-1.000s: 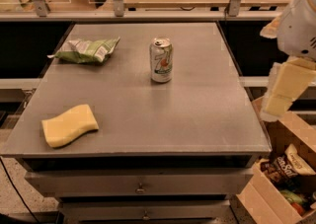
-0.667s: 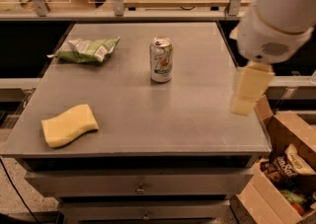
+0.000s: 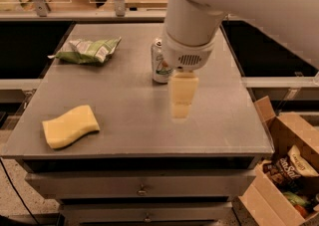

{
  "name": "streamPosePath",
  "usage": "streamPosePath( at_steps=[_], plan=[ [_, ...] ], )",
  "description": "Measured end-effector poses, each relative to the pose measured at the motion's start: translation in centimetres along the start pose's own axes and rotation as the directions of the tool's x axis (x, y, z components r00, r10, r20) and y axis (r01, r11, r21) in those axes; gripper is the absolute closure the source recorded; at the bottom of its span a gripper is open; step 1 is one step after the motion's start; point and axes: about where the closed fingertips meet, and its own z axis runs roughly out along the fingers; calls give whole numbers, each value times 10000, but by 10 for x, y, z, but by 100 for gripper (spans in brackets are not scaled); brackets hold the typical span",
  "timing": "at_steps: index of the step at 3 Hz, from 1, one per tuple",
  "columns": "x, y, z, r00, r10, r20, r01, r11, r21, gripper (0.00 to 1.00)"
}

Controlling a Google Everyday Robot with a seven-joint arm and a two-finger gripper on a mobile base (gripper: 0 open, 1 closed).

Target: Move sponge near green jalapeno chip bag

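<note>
The pale yellow sponge [image 3: 70, 126] lies flat near the table's front left corner. The green jalapeno chip bag [image 3: 88, 51] lies at the back left of the table. My gripper [image 3: 181, 106] hangs from the big white arm over the middle of the table, right of the sponge and just in front of a soda can. It is well apart from the sponge and the bag and holds nothing that I can see.
A soda can [image 3: 160, 62] stands upright mid-table, partly behind my arm. The grey table [image 3: 124, 100] has drawers below. A cardboard box [image 3: 284, 170] with snack bags sits on the floor at the right. A rail with posts runs behind the table.
My arm has swung in from the right edge of the table to over its middle, in front of the can. The sponge, bag and can have not moved.
</note>
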Motion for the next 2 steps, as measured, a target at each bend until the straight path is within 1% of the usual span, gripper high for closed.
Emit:
streamPosePath(
  at_steps=[1, 2],
  plan=[
    [-52, 3, 3, 9947, -874, 544, 870, 9962, 102, 0],
    [-52, 3, 3, 9947, -874, 544, 870, 9962, 103, 0]
  ],
)
